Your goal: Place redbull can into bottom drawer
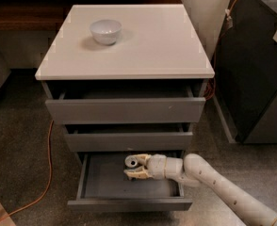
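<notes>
Currently listed: bottom drawer [129, 205], pulled out furthest of three, grey tray, holding only the gripper [131, 167] and its load. The gripper, reaching in from the right, has its fingers closed around the redbull can [131, 162], silver top showing, over the tray's rear right part. Middle drawer [128, 141] and top drawer [124, 109]: slightly open, contents hidden. Cabinet top [167, 41]: one white bowl [105, 31], empty. Floor, left: orange cable [48, 173].
</notes>
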